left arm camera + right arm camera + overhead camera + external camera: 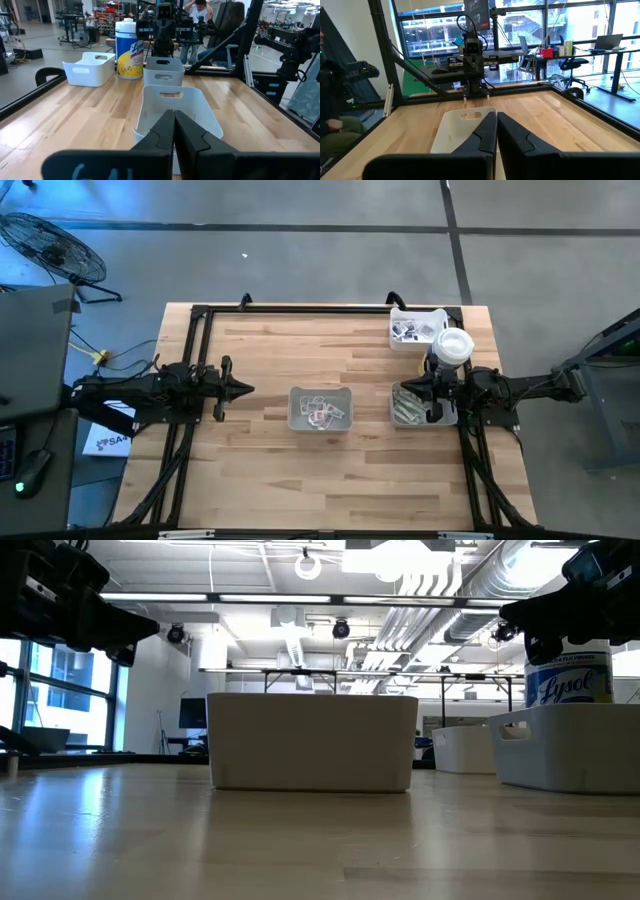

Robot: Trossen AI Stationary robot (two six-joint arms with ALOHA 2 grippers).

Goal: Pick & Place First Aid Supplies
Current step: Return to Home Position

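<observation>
Packets (320,413) first, where? (Q)
Loose pile in the middle bin (293,410), grey, at table centre. Dark-print packets (405,332) lie in the white bin (440,313), far right corner. (R)

Strips? (Q)
Strips (405,408), pale green-grey, lie in the right bin (420,424), also grey. It is just right of the middle bin, on the near side of the white bin. The right arm hides part of them. (R)

Right gripper? (Q)
Right gripper (405,388) hangs above the right bin, pointing left. The low view shows it well clear of the rim. Fingers nearly pressed together, only a thin slit between them in its wrist view. Nothing held. (R)

Left one? (Q)
Left gripper (246,389) is over the left half of the table (270,470), raised and pointing right at the middle bin, well apart from it. Fingers meet tip to tip, nothing between them. (R)

Anything else? (Q)
Bottle (453,346), white lid, stands between the white bin and the right bin, just beside the right arm. Its label is blue and yellow in the left wrist view. Black frame (200,315) runs along the table edges. Person (200,10) beyond the table's right end, seen in the left wrist view. (R)
</observation>
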